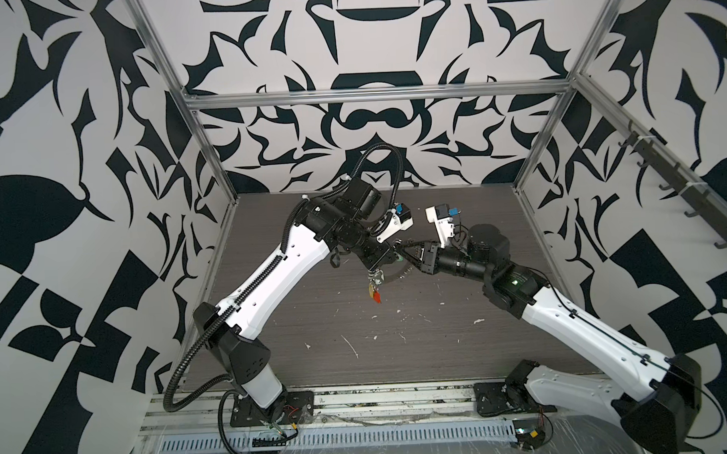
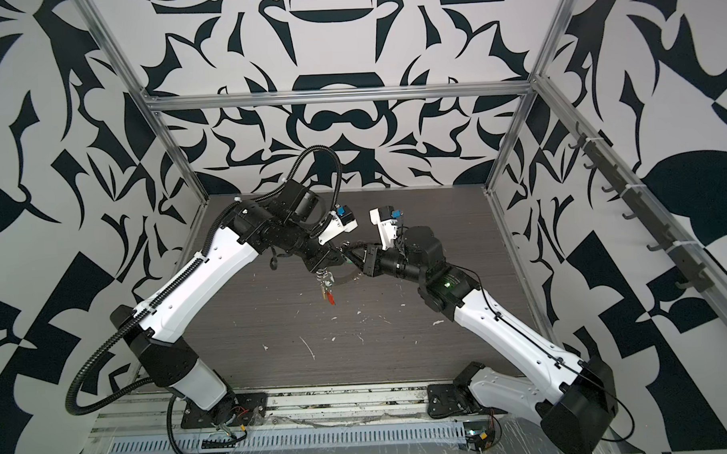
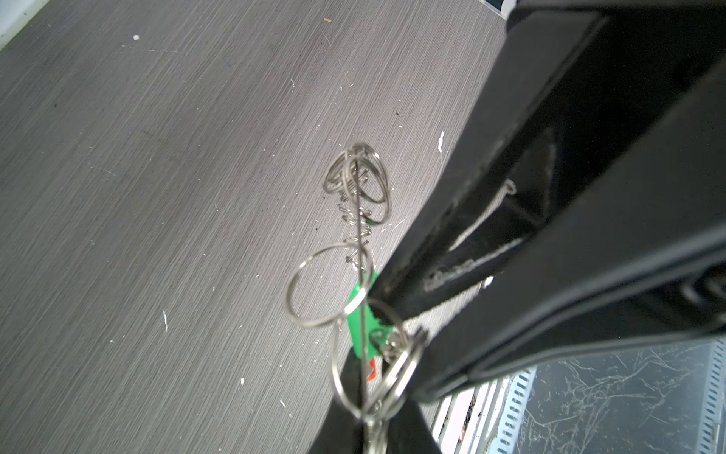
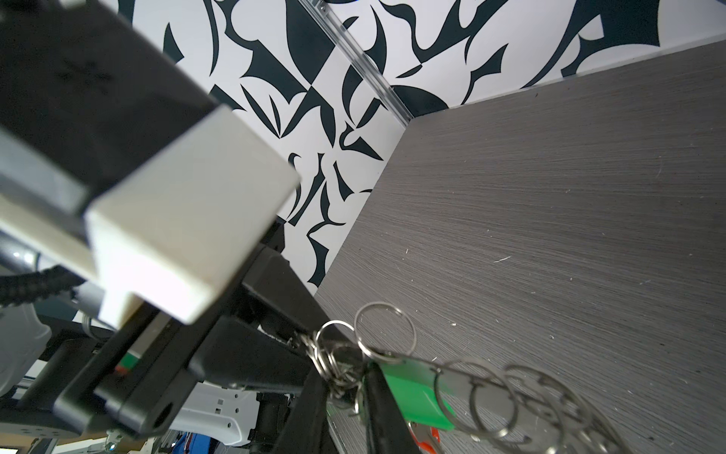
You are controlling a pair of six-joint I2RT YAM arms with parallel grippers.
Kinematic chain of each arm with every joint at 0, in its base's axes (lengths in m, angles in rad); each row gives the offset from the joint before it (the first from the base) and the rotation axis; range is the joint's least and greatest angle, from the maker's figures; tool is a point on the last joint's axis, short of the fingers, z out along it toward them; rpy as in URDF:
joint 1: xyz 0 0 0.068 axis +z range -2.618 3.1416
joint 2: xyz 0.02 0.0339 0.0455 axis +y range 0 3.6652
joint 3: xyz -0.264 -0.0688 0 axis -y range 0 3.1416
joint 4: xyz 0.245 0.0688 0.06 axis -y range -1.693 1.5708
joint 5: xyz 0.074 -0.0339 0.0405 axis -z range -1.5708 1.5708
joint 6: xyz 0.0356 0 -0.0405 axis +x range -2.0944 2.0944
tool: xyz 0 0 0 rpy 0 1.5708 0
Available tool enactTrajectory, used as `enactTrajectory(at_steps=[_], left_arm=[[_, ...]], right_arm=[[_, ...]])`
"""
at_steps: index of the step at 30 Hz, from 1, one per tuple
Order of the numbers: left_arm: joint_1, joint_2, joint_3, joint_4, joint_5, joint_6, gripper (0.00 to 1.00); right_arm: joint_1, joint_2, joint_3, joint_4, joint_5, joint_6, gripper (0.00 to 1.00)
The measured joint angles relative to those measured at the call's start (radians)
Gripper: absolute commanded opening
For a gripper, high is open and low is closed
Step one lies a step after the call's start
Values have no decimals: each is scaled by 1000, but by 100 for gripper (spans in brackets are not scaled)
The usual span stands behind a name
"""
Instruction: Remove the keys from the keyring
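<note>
Left tool (image 1: 392, 258): clenched on the keyring (image 3: 355, 181), held aloft over mid tabletop (image 1: 315, 321).
Right tool (image 1: 405, 253): tip to tip with the left, fingers drawn close beside the green tag (image 4: 412, 391); a true grip cannot be told, as the view is blurred.
Keyring lie: edge-on, loops trailing away from the right tool.
Keys (image 1: 375, 292): dangling below the left tool.
Nearer arm: right.
Markings: none legible.

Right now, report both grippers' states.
Left gripper: shut on the keyring.
Right gripper: slightly open beside the green tag, it appears.
</note>
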Motion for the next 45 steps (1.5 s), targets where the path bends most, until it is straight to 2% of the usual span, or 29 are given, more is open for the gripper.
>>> enactTrajectory(at_steps=[13,32,39,45], left_arm=[[0,0,-3,0,-4,7,0],[0,0,-7,0,-3,9,0],[0,2,-7,0,0,9,0],[0,9,-7,-5,5,9,0]], right_arm=[[0,-5,0,0,8,0,26],[0,-11,4,0,9,0,19],[0,-11,4,0,9,-3,12],[0,-11,4,-4,12,-15,0]])
